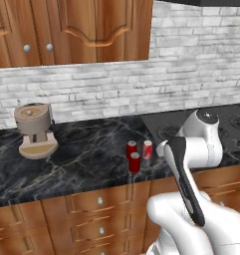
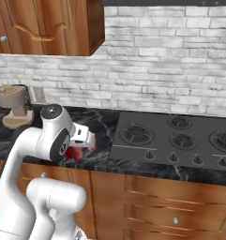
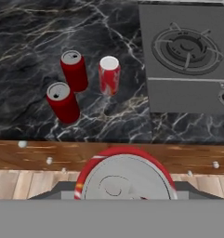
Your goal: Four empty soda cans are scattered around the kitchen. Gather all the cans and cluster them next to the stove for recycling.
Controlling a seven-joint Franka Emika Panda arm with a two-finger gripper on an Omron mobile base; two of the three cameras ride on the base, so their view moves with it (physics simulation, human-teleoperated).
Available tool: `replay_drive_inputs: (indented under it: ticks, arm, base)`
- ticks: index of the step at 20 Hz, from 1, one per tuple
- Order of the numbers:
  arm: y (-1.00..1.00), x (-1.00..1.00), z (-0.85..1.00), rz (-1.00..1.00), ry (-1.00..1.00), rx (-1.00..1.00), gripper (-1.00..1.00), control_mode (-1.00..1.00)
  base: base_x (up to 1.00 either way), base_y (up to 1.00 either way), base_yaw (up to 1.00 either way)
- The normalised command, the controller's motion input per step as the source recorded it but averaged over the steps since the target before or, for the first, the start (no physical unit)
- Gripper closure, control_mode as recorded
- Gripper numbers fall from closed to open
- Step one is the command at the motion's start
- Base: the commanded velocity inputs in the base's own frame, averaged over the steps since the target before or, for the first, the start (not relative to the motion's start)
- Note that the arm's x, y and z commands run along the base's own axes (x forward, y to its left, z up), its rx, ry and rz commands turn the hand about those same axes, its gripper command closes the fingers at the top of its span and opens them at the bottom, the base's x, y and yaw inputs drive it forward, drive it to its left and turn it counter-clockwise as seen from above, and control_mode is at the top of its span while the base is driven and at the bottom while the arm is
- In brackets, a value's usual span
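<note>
The black veined marble counter (image 3: pixel 34 28) carries the flat black cooktop stove (image 3: pixel 187 56) and, just beside its left edge, three small upright red soda cans (image 3: pixel 75 69). The two-finger gripper (image 3: pixel 125 197) is clamped on a fourth red can (image 3: pixel 125 179), upright, silvery top to the hand camera, over the counter's front edge. Advice: lower it vertically beside the cluster, without toppling neighbours.

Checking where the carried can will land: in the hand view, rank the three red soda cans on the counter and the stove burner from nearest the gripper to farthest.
1. Front red soda can, left, nearest the counter edge.
2. White-topped red can, centre, then back red can, left.
3. Round black stove burner, far right.

The gripper holds a fourth red can.
</note>
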Motion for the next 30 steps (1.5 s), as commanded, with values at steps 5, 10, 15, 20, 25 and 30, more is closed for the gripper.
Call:
replay_drive_inputs:
  ticks: [5, 10, 15, 20, 25, 30]
  arm:
    - [0.00, 0.28, -0.23, 0.02, 0.00, 0.00, 1.00, -1.00]
    - [0.04, 0.26, -0.21, 0.01, 0.00, 0.00, 1.00, -1.00]
    - [0.02, 0.26, -0.22, 0.01, 0.00, 0.00, 1.00, -1.00]
    - [0.00, 0.29, -0.27, 0.01, 0.00, 0.00, 1.00, -1.00]
    - [0.00, 0.27, -0.28, 0.00, 0.00, 0.00, 1.00, -1.00]
    - [0.00, 0.26, -0.26, 0.01, 0.00, 0.00, 1.00, -1.00]
  base:
    - [0.00, 0.00, 0.00]
    - [0.00, 0.00, 0.00]
    - [0.00, 0.00, 0.00]
    - [0.00, 0.00, 0.00]
    - [0.00, 0.00, 0.00]
    - [0.00, 0.00, 0.00]
